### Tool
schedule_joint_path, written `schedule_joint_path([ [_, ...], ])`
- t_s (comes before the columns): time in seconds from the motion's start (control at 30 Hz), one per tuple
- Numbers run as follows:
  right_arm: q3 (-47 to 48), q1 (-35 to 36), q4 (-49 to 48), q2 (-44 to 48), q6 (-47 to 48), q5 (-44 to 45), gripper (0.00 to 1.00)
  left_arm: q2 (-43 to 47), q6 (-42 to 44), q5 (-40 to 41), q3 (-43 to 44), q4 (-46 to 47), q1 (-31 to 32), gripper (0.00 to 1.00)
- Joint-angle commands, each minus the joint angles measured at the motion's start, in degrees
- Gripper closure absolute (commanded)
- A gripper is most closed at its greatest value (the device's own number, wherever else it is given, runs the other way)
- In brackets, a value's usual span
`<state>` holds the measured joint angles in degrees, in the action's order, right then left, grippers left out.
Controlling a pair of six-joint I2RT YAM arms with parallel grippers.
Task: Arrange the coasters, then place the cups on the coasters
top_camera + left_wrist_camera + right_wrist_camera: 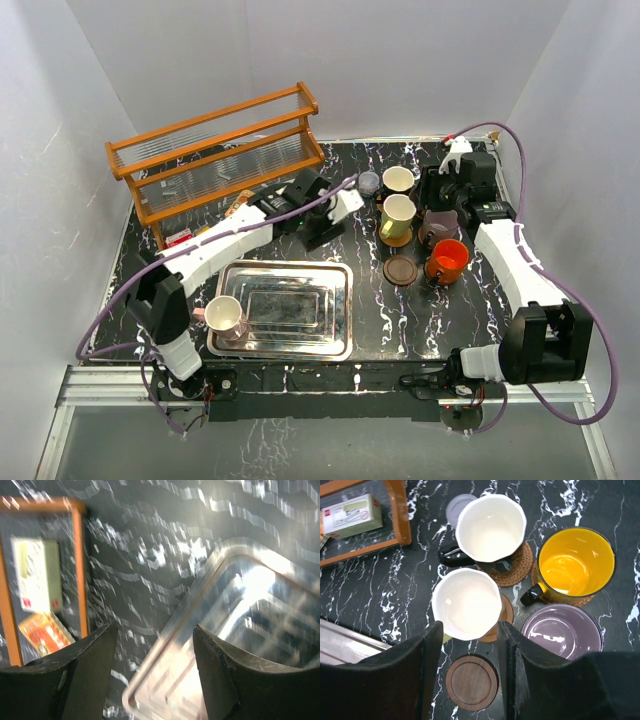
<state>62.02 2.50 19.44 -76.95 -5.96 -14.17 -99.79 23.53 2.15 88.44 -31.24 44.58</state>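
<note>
My right gripper (470,628) is open with nothing held, above the cups behind an empty dark brown coaster (471,681) (401,270). In the right wrist view, a white-lined cup (466,603) stands on a reddish coaster (506,614), another (490,527) on a woven coaster (514,571), and the yellow cup (575,565) on a woven coaster (580,600). The mauve cup (563,630) is beside them. The red-orange cup (446,260) stands right of the empty coaster. A pink cup (225,316) sits at the tray's left near corner. My left gripper (155,635) is open over the tray's corner.
A metal tray (290,266) lies at the near centre-left. An orange wooden rack (215,150) stands at the back left, with small boxes (32,575) under it. A small grey-blue pot (369,182) sits left of the far cup.
</note>
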Motion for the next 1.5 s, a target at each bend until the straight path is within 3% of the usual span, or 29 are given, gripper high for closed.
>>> schedule_joint_path([
  [0.0, 1.43, -0.07, -1.03, 2.39, 7.41, -7.29, 0.49, 10.56, 5.97, -2.58, -4.93, -13.91, -2.31, 0.39],
  [0.3, 3.27, -0.08, 5.75, 2.54, 19.35, -19.39, 0.29, 23.12, 11.75, -14.13, -9.48, -32.18, -14.96, 0.31],
  [0.5, 1.00, -0.07, 4.64, 4.85, 20.55, -21.54, 0.24, 27.26, 15.20, -15.73, -12.38, -41.86, -19.20, 0.31],
  [0.7, -0.45, -0.11, 5.09, 5.99, 21.42, -26.03, 0.20, 28.74, 18.80, -12.32, -18.53, -41.43, -21.89, 0.36],
  [1.0, -2.44, -0.06, 4.47, 7.74, 21.77, -25.03, 0.18, 26.48, 21.20, -12.95, -24.62, -38.62, -22.30, 0.41],
  [1.2, -2.74, -0.14, 4.20, 7.22, 21.53, -24.67, 0.18, 22.97, 20.23, -10.97, -28.96, -34.37, -22.40, 0.61],
  [1.47, -4.17, -0.20, 3.44, 7.24, 21.34, -25.00, 0.18, 22.27, 18.81, -13.65, -30.00, -32.70, -22.33, 0.68],
])
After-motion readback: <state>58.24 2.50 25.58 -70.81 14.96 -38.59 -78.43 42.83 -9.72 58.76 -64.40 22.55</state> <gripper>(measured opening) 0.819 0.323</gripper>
